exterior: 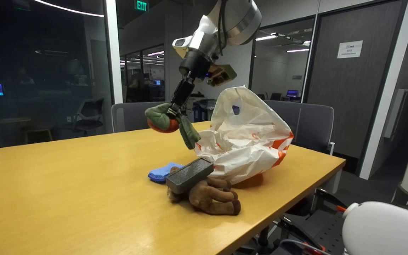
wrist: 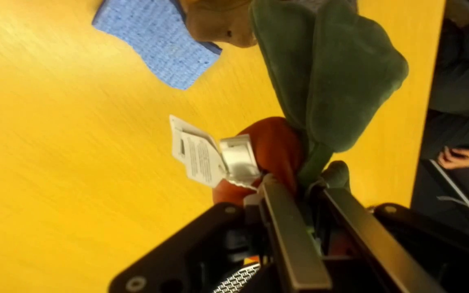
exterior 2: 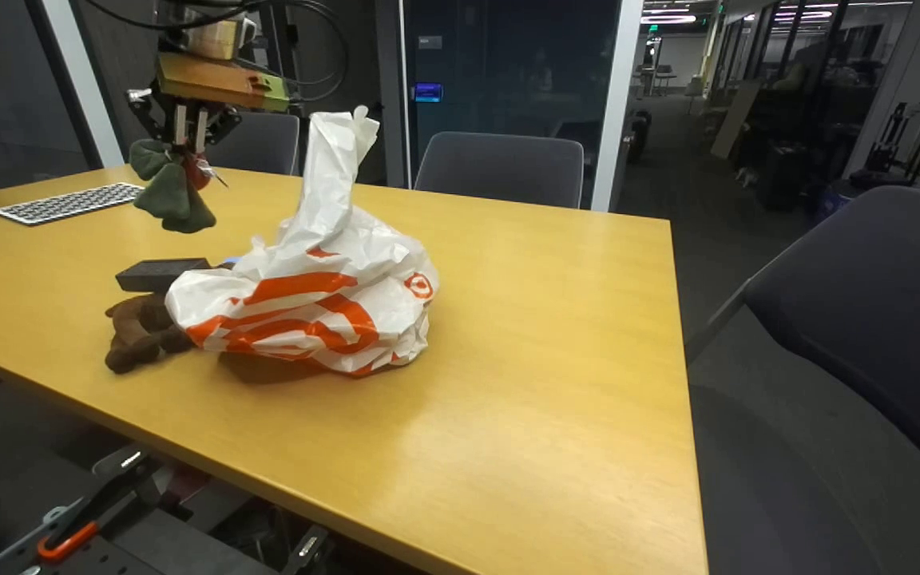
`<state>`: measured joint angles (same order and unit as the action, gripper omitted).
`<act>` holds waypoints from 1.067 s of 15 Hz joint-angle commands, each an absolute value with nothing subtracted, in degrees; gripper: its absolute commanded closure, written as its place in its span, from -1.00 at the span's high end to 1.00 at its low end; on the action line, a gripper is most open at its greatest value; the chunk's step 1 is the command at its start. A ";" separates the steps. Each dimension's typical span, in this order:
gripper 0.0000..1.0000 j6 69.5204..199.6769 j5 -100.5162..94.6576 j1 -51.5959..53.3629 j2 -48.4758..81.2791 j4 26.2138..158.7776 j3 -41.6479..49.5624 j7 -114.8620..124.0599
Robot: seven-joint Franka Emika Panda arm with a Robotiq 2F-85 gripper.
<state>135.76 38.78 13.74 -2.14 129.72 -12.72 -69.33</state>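
Because my gripper (wrist: 297, 185) is drawn nearly together on the green-leaved red plush toy (wrist: 273, 142), pinching it near its stem (wrist: 315, 166), I judge the step in hand to be holding it aloft, and the next move to call for opening my gripper. The toy hangs right at my grip, above the table (exterior: 66, 184), near the white bag (exterior 2: 308, 295) but apart from it.
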 commanded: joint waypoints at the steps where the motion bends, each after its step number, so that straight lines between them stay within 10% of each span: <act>1: -0.92 143.59 33.98 15.04 2.82 129.26 -14.43 -67.18; 2: -0.92 144.77 33.43 15.08 3.87 129.36 -14.71 -67.02; 4: -0.14 145.37 32.32 14.72 5.27 129.48 -15.08 -66.24; 13: 0.97 130.63 30.39 9.74 2.51 124.57 -12.08 -57.70; 16: 1.00 124.63 25.47 7.33 0.90 120.48 -8.83 -49.39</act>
<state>131.01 30.65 9.43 2.99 124.56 -11.29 -58.20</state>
